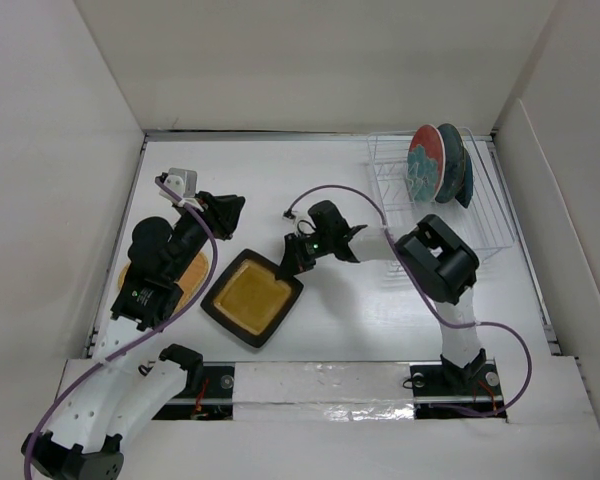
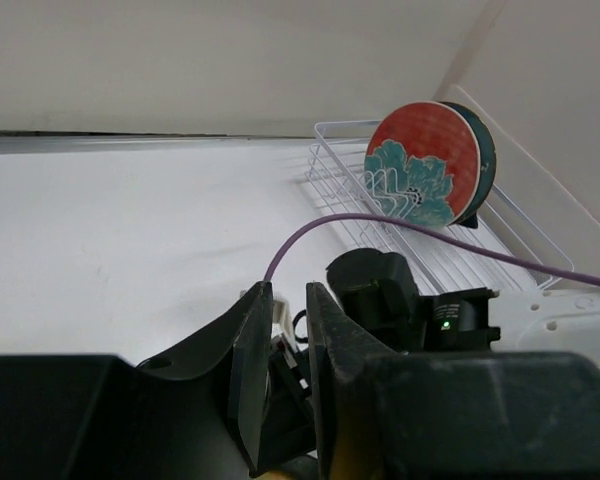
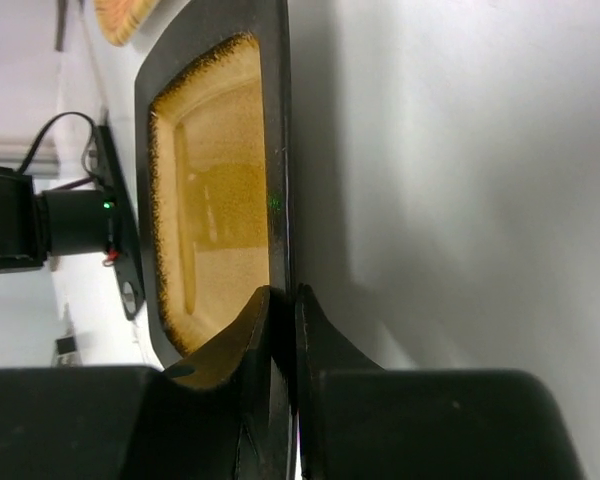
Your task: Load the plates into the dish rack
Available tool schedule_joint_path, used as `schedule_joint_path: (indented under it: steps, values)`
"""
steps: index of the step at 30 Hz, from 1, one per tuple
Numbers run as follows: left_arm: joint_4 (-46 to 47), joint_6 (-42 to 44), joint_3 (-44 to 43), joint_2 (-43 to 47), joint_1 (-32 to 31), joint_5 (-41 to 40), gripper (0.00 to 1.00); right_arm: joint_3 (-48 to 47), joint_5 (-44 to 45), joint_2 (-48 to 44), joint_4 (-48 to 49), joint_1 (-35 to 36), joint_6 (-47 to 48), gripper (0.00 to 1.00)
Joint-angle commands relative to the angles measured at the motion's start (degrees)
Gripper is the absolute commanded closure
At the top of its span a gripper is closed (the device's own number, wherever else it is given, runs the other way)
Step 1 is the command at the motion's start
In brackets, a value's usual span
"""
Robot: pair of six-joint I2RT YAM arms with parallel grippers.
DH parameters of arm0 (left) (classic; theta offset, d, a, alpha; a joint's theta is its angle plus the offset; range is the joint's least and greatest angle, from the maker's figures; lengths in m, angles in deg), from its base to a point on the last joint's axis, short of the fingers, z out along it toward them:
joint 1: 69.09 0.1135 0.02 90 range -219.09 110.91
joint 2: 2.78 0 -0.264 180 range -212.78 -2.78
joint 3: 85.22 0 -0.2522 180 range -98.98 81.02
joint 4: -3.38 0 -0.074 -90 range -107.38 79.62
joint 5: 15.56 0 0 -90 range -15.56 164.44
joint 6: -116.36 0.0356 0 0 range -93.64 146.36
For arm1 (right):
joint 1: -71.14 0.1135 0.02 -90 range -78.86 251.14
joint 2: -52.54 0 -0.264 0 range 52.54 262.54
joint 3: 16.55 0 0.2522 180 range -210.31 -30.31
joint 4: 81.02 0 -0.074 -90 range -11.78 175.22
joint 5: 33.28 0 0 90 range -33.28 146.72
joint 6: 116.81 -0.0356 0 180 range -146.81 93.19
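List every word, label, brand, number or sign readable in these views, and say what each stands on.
None: no writing can be read in any view. The round red-and-teal flowered plate in the white wire dish rack bears only a pattern; the square black-rimmed mustard-yellow plate is unmarked.

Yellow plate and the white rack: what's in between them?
The top view shows the right arm stretched between the yellow plate and the rack.

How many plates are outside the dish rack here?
2. The square mustard plate lies mid-table, its rim pinched by the right gripper; the tan-orange plate lies at left, partly hidden under the left arm.
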Motion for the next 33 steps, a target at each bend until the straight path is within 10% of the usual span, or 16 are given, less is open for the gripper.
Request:
schedule_joint_path:
  steps: [1, 17, 33]
  values:
    - [2.38, 0.01, -0.46, 0.89, 0.12, 0.92, 0.82, 2.14, 6.98, -6.41, -2.94, -2.51, 6.57, 1.00]
    - [2.12, 0.01, -0.46, 1.60, 0.12, 0.56, 0.82, -8.21, 23.15, -32.69, -6.97, -14.20, 7.80, 1.00]
    - [2.56, -0.43, 0.07, 1.07, 0.12, 1.00, 0.82, -37.46, 65.96, -35.61, -27.81, -26.68, 31.43, 1.00]
